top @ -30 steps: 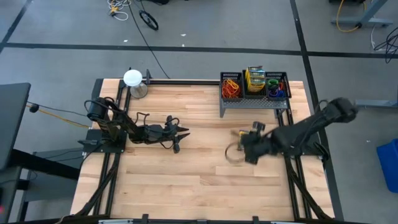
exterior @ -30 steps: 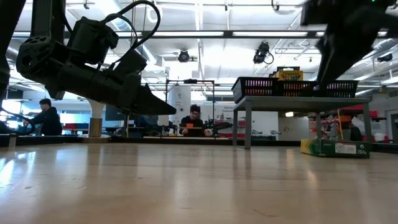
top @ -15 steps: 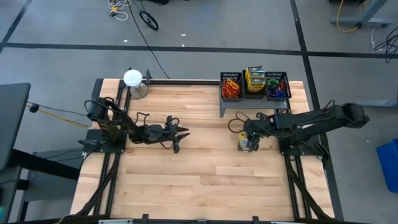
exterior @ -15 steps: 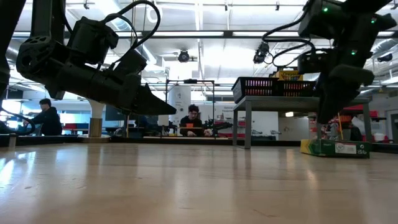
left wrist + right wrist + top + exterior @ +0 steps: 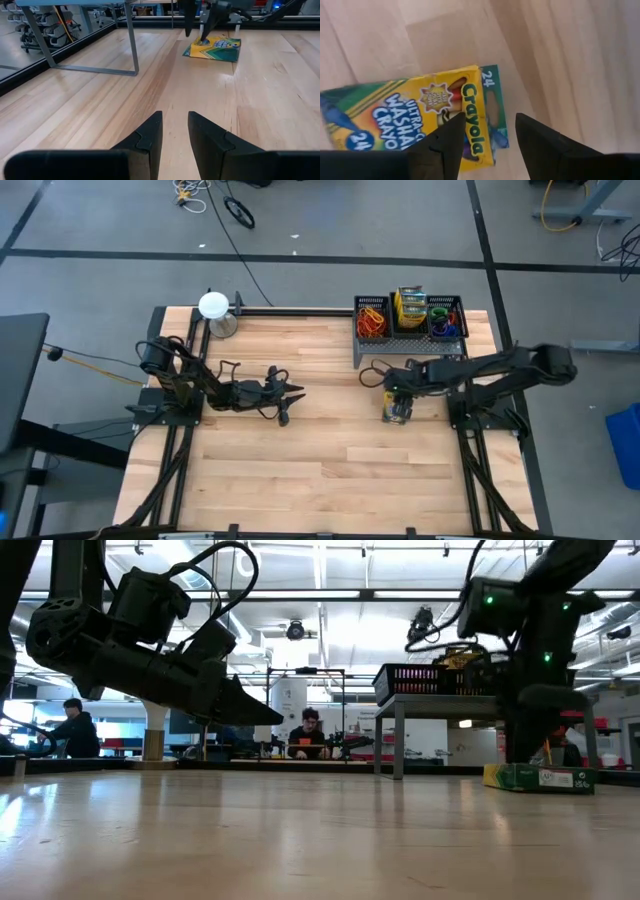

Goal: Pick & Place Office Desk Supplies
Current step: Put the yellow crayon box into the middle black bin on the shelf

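Right arm has swung in from mid-table toward the rack; its right pincer [image 5: 398, 387] now hangs directly over the crayon box [image 5: 397, 412], fingers spread, nothing gripped yet. Box lies flat on the table [image 5: 300, 470], just in front of the black wire-mesh rack [image 5: 408, 320], which already carries rubber bands [image 5: 372, 319] and another crayon box in its compartments. Right wrist view: dark fingers [image 5: 442, 145] straddle the box's end, box still on the wood. Left pincer [image 5: 283, 397] unchanged, parked low at mid-table, fingers slightly parted, empty.

Step in hand, as I read it: lining up to grasp the box. Next move calls for a descent with fingers on either side of the box's narrow width, a close, then a lift to the rack.
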`<move>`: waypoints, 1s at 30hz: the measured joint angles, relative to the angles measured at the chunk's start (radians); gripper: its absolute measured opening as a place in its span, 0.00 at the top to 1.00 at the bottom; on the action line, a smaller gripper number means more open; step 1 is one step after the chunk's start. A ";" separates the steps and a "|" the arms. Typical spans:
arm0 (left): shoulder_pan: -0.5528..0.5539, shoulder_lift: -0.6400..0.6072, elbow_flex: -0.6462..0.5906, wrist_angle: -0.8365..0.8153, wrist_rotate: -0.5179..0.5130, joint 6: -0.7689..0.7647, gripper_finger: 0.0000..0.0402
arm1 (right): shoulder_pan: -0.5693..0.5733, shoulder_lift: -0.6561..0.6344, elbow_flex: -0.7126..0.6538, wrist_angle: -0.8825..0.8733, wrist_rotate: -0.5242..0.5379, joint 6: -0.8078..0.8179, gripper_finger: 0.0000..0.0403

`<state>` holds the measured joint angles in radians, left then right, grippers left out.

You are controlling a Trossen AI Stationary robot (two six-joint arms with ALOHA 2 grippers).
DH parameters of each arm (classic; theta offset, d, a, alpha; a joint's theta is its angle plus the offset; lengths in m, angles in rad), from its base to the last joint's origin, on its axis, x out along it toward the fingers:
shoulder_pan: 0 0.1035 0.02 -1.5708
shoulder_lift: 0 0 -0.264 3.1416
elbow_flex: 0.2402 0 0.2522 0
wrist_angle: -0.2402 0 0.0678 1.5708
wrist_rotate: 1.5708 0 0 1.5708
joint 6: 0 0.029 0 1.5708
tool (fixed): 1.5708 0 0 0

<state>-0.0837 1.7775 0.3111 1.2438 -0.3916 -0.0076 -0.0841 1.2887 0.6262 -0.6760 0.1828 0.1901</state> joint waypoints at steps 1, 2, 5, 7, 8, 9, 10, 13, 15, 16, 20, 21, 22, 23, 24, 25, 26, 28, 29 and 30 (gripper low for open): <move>0.000 0.000 0.000 0.000 0.000 0.000 0.75 | -0.004 0.017 0.000 0.007 0.000 -0.011 0.55; 0.000 0.000 0.000 0.000 0.000 0.000 0.75 | -0.007 0.034 0.000 0.011 -0.004 -0.023 0.55; 0.000 0.000 0.000 0.000 0.000 0.000 0.75 | -0.021 0.072 0.001 0.015 -0.047 -0.050 0.56; 0.000 0.000 0.000 0.000 0.000 0.000 0.75 | -0.030 0.086 0.004 0.020 -0.083 -0.057 0.58; 0.000 0.000 0.000 0.000 0.000 0.000 0.75 | -0.033 0.089 0.004 0.023 -0.104 -0.057 0.59; 0.000 0.000 0.000 0.000 0.000 0.000 0.75 | -0.033 0.089 0.004 0.027 -0.134 -0.057 0.61; 0.000 0.000 0.000 0.000 0.000 0.000 0.75 | -0.032 0.089 0.004 0.030 -0.166 -0.057 0.63; 0.000 0.000 0.000 0.000 0.000 0.000 0.75 | -0.031 0.080 0.003 0.038 -0.258 -0.046 0.71; 0.000 0.000 0.000 0.000 0.000 0.000 0.75 | -0.023 0.070 0.002 0.061 -0.307 -0.017 0.76; 0.000 0.000 0.000 0.000 0.000 0.000 0.75 | -0.015 0.061 0.002 0.071 -0.312 -0.002 0.78; 0.000 0.000 0.000 0.000 0.000 0.000 0.75 | 0.025 0.044 0.002 0.076 -0.301 0.011 0.79; 0.000 0.000 0.000 0.000 0.000 0.000 0.75 | 0.036 0.044 0.002 0.077 -0.289 0.011 0.77; 0.000 0.000 0.000 0.000 0.000 0.000 0.75 | 0.045 0.043 0.002 0.072 -0.273 0.011 0.75; 0.000 0.000 0.000 0.000 0.000 0.000 0.75 | 0.053 0.042 0.002 0.072 -0.249 0.011 0.73; 0.000 0.000 0.000 0.000 0.000 0.000 0.75 | 0.059 0.042 0.002 0.073 -0.229 0.011 0.70; 0.000 0.000 0.000 0.000 0.000 0.000 0.75 | 0.061 0.042 0.002 0.072 -0.214 0.010 0.67; 0.000 0.000 0.000 0.000 0.000 0.000 0.75 | 0.060 0.042 0.002 0.072 -0.207 0.005 0.64; 0.000 0.000 0.000 0.000 0.000 0.000 0.75 | 0.051 0.042 0.002 0.072 -0.206 -0.013 0.58; 0.000 0.000 0.000 0.000 0.000 0.000 0.75 | 0.043 0.042 0.002 0.071 -0.219 -0.029 0.56; 0.000 0.000 0.000 0.000 0.000 0.000 0.75 | 0.033 0.042 0.002 0.066 -0.242 -0.046 0.54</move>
<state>-0.0837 1.7775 0.3111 1.2434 -0.3918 -0.0078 -0.0510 1.3308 0.6281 -0.6101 -0.0597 0.1444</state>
